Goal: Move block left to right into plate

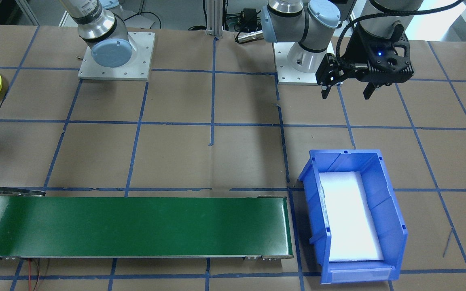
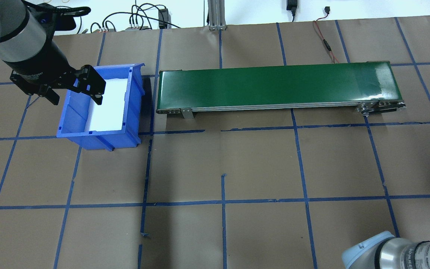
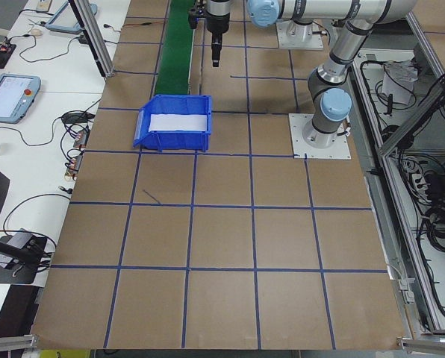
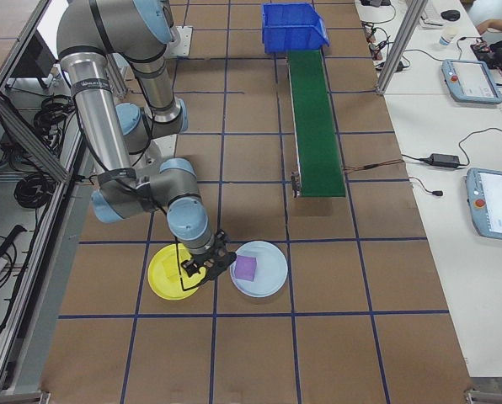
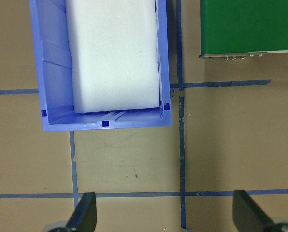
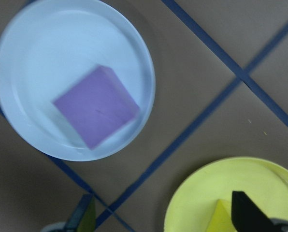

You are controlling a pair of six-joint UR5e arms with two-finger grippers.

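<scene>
I see a small yellow block [image 6: 220,216] in the bright yellow plate [image 6: 209,186]; right gripper [image 6: 163,220] jaws spread wide above it, left gripper [image 5: 165,217] jaws wide too.

You see a bright yellow plate [image 6: 240,193] under the right gripper [image 6: 165,220], a purple block [image 6: 95,106] in a pale blue plate [image 6: 33,43], brown table paper [image 2: 259,164] with blue tape lines [image 2: 222,201].
</scene>
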